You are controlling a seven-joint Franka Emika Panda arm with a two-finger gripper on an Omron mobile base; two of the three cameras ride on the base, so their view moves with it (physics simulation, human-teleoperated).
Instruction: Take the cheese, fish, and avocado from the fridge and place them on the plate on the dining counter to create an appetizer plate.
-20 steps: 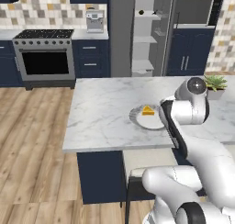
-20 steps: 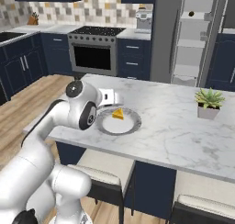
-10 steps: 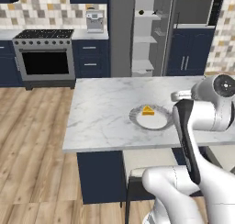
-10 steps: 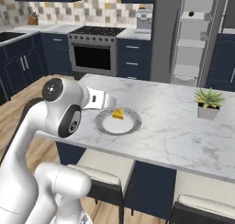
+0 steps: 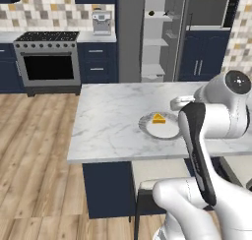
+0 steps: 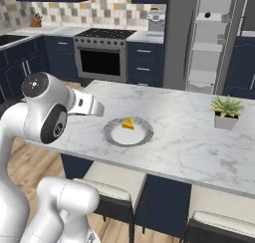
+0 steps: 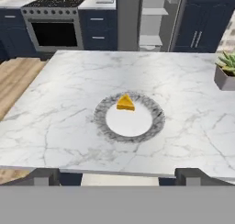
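Note:
The cheese [image 7: 125, 103], a small yellow-orange wedge, lies on the far part of the plate [image 7: 153, 126], which stands on the dining counter [image 7: 55, 108]. Both base views show the cheese [image 5: 158, 118] [image 6: 128, 123] on the plate [image 5: 162, 132] [image 6: 119, 136]. My gripper [image 7: 118, 177] hangs open and empty above the counter's near edge, short of the plate. The fridge [image 5: 157, 37] [image 6: 211, 43] stands open behind the counter. A small dark rounded thing that looks like the avocado [image 5: 151, 13] [image 6: 207, 15] sits on an upper shelf. The fish is out of view.
A potted plant [image 6: 226, 112] [image 7: 226, 69] stands on the counter to the right of the plate. A stove [image 5: 49, 59] and a coffee machine [image 5: 102, 22] line the back wall. Stools [image 6: 114, 184] stand under the counter's near edge.
My arm has drawn back from over the plate toward the counter's near edge, fingers staying wide apart. The cheese has not moved on the plate.

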